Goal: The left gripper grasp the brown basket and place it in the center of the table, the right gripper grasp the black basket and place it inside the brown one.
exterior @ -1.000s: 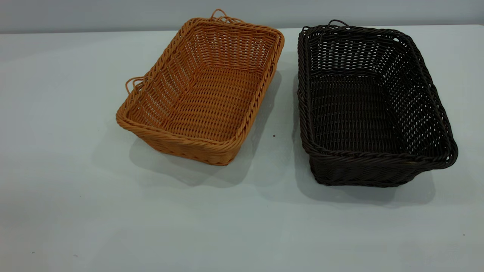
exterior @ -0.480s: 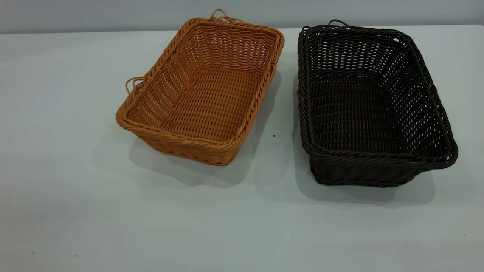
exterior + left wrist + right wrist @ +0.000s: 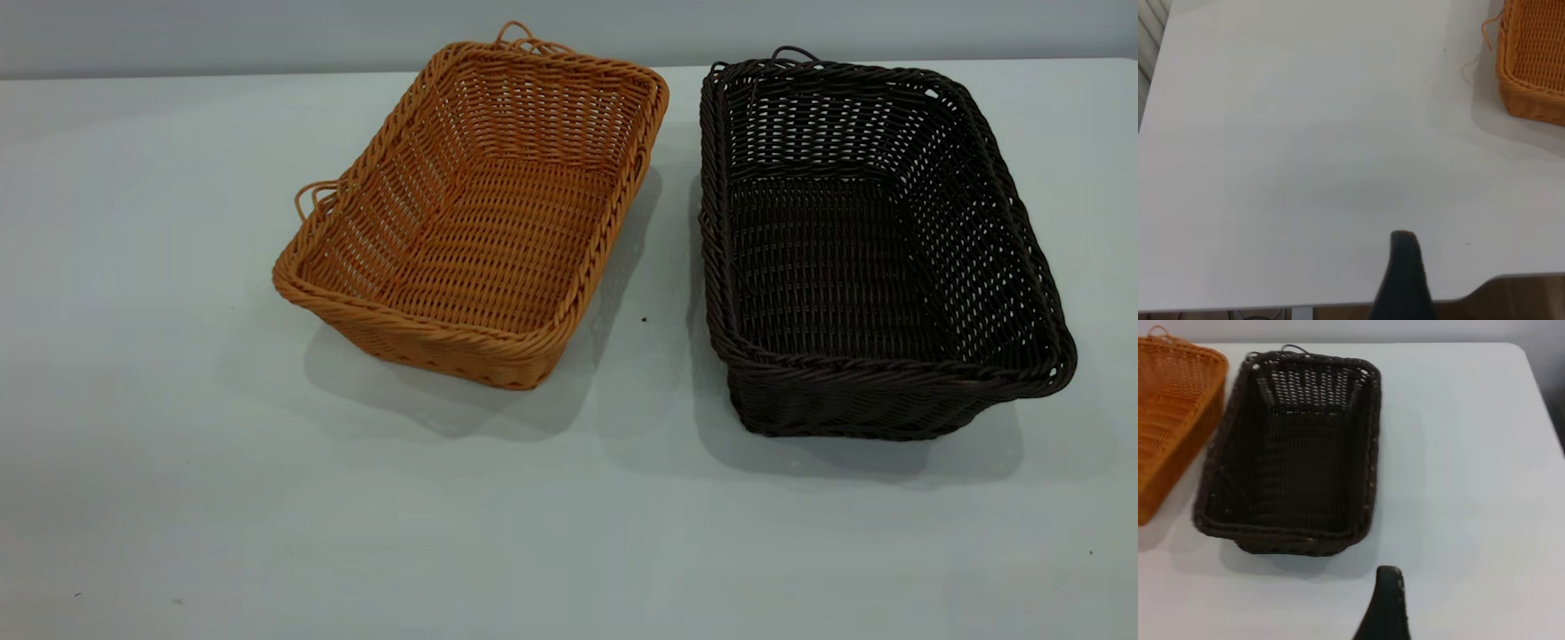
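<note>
The brown basket [image 3: 484, 213] stands upright and empty on the table [image 3: 178, 498], left of centre towards the back. The black basket [image 3: 862, 249] stands upright and empty just to its right, a narrow gap between them. Neither arm shows in the exterior view. In the left wrist view only a dark part of my left gripper [image 3: 1403, 267] shows, above the bare table near its edge, far from the brown basket's corner [image 3: 1535, 67]. In the right wrist view a dark part of my right gripper [image 3: 1386, 600] hangs above the table, short of the black basket [image 3: 1298, 453].
The table's near edge and a cut-out corner [image 3: 1511, 280] show in the left wrist view. The table's rounded far corner [image 3: 1518, 350] shows in the right wrist view. A grey wall [image 3: 267, 27] runs behind the table.
</note>
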Controlling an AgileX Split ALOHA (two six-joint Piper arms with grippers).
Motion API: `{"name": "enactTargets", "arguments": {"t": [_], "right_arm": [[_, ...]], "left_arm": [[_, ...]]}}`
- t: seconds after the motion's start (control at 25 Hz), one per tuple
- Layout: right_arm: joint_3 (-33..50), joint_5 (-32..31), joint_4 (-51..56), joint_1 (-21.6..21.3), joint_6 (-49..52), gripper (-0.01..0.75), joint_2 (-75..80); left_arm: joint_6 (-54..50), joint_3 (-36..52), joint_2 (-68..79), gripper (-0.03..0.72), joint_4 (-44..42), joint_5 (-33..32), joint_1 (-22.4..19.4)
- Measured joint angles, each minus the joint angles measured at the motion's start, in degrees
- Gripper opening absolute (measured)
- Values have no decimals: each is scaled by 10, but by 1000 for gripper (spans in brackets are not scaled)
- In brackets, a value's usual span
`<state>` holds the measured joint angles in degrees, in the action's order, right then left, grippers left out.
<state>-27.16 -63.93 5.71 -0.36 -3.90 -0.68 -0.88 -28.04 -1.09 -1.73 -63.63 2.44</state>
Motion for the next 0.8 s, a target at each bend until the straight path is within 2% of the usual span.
{"name": "enactTargets", "arguments": {"t": [0.2, 0.44, 0.6, 0.8], "right_arm": [[0, 25, 75, 0, -13, 581, 88], [0, 110, 155, 0, -97, 596, 281], [0, 171, 281, 0, -189, 600, 411], [0, 178, 466, 0, -311, 601, 569]], "left_arm": [[0, -4, 43, 540, -1, 13, 0], [2, -25, 214, 540, 10, 116, 0], [16, -39, 344, 540, 24, 204, 0], [32, -75, 500, 540, 28, 283, 0]]}}
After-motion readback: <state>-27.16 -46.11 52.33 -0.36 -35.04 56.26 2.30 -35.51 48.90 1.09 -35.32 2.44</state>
